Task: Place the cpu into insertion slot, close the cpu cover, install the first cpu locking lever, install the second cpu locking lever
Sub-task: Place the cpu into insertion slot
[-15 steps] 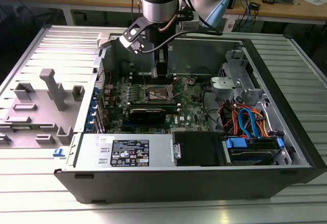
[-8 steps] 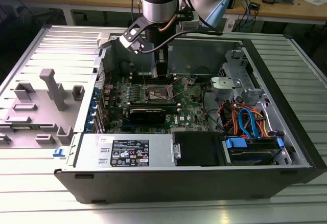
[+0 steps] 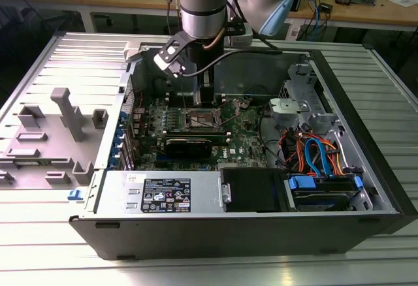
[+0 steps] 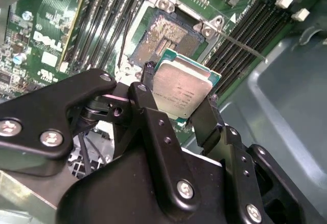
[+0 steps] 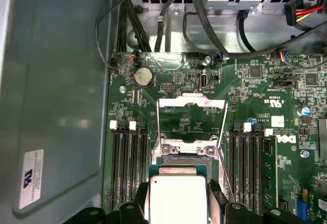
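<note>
One cpu point(image 4: 181, 88) was counted, and one insertion slot point(image 4: 168, 35) was seen on the board. One cpu cover point(image 5: 191, 99) was found, with two thin locking levers point(image 5: 159, 121) counted beside it in the first wrist view. One gripper point(image 4: 179, 93) was seen, and two fingers point(image 4: 148, 106) were counted on it. Four white memory-slot clips point(image 5: 112, 125) were counted, two on each side of the insertion slot. One round coin battery point(image 5: 143, 75) was noted. One arm point(image 3: 202, 2) and one open computer case point(image 3: 228, 234) were counted in the exterior view.
</note>
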Action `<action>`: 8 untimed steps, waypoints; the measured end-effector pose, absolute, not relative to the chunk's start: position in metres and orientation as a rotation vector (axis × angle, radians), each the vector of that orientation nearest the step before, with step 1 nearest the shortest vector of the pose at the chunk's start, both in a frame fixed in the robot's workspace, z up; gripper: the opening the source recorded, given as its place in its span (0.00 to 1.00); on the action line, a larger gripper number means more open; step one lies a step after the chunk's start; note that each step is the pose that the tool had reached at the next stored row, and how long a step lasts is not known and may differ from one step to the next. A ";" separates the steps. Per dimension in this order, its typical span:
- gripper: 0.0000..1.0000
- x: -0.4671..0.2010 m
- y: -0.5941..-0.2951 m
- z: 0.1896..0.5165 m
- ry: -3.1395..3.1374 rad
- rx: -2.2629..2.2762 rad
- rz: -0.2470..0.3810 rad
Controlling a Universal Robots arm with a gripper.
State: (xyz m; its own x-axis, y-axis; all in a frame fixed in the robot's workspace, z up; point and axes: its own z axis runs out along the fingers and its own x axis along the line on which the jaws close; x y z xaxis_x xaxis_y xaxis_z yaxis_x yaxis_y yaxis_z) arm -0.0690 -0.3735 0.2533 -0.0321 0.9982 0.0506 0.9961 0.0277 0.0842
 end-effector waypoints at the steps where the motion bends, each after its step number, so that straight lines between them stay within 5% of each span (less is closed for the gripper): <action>1: 0.54 -0.071 -0.374 0.247 2.233 2.173 0.149; 8: 0.54 -0.073 -0.374 0.222 2.216 2.186 0.144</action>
